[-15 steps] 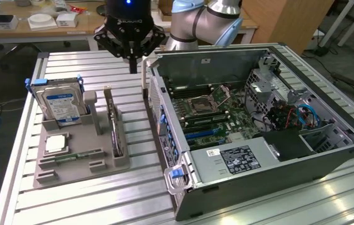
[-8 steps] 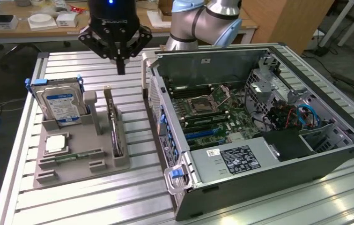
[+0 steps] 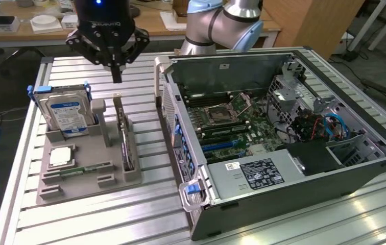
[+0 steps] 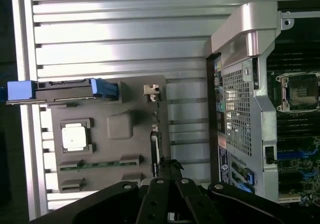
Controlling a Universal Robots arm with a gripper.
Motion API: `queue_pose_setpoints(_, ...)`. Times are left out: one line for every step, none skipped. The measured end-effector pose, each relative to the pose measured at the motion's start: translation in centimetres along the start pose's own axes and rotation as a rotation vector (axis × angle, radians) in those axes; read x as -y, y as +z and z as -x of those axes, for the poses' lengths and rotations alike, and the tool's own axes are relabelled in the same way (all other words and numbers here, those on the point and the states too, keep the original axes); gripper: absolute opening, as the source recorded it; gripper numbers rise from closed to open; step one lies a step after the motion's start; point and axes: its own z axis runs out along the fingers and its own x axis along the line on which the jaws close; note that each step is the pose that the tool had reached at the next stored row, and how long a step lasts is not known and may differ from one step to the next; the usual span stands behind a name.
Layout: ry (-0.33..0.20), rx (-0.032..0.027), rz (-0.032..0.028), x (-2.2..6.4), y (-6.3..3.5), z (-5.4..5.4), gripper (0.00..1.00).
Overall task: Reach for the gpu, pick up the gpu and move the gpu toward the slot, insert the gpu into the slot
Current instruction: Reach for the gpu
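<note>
The gpu (image 3: 125, 139) stands on its long edge in a groove of the grey holder tray (image 3: 84, 178), a thin dark card seen edge-on in the wrist view (image 4: 154, 143). My gripper (image 3: 116, 74) hangs above the tray's right side, a little higher than the card's top end, with its fingers pressed together and nothing between them. In the wrist view the gripper (image 4: 169, 170) points down at the card's near end. The slot lies among the blue and black connectors (image 3: 221, 146) on the motherboard inside the open computer case (image 3: 295, 168).
On the same tray stand a silver hard drive (image 3: 67, 112) with a blue-white label, a processor chip (image 3: 62, 156) and a green memory stick (image 3: 77, 171). The case's handle and wall (image 4: 235, 83) rise close beside the tray. Slatted aluminium table (image 3: 97, 219) underneath.
</note>
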Motion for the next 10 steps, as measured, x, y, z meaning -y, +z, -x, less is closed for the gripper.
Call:
queue_pose_setpoints(0.000,0.0001,0.0001,0.04,-0.01,-0.35,0.10)
queue_pose_setpoints(0.000,0.0000,0.0000,0.07,-0.02,-0.68,0.10)
queue_pose_setpoints(0.000,0.0002,0.0001,0.09,-0.02,-0.91,0.10)
queue_pose_setpoints(0.000,0.0001,0.0001,0.09,-0.02,-0.95,0.10)
queue_pose_setpoints(0.000,0.0001,0.0001,0.09,-0.02,-0.95,0.10)
queue_pose_setpoints(0.000,0.0002,0.0001,0.09,-0.02,-0.95,0.10)
queue_pose_setpoints(0.000,0.0001,0.0001,0.09,-0.02,-0.95,0.10)
queue_pose_setpoints(0.000,0.0000,0.0000,0.09,-0.03,-0.95,0.10)
queue_pose_setpoints(0.000,0.0000,0.0000,0.09,-0.02,-0.95,0.10)
queue_pose_setpoints(0.000,0.0000,0.0000,0.09,-0.02,-0.95,0.10)
